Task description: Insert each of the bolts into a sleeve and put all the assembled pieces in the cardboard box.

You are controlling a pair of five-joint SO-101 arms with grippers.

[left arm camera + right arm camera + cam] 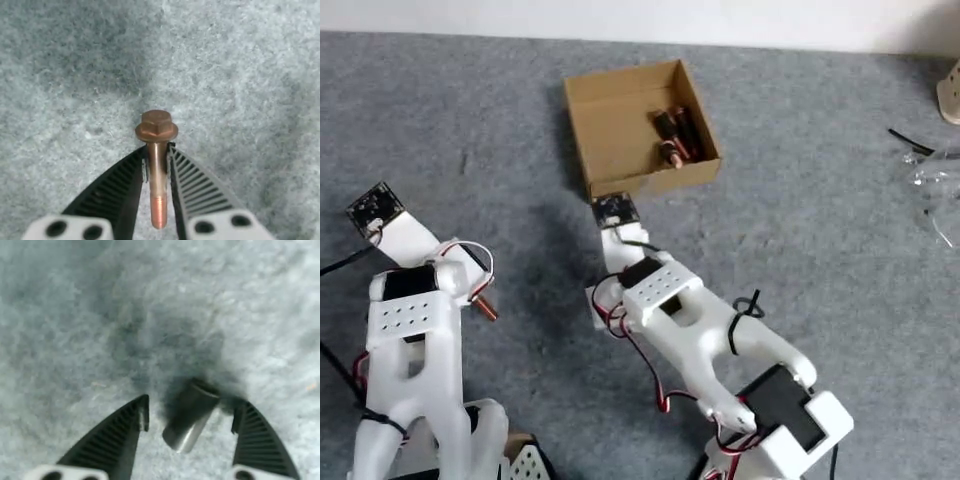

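A copper hex-head bolt is clamped by its shank in my left gripper, head pointing away from the wrist, above the grey carpet. From above, this bolt pokes out beside the left arm at the near left. My right gripper is open and low over the carpet, one finger on each side of a dark metal sleeve that lies tilted between them, touching neither. The cardboard box stands at the back centre, with assembled bolt-and-sleeve pieces in its right part.
The right arm stretches over the carpet just in front of the box's near wall. A clear plastic bag with black cables lies at the right edge, and a beige object at the far right.
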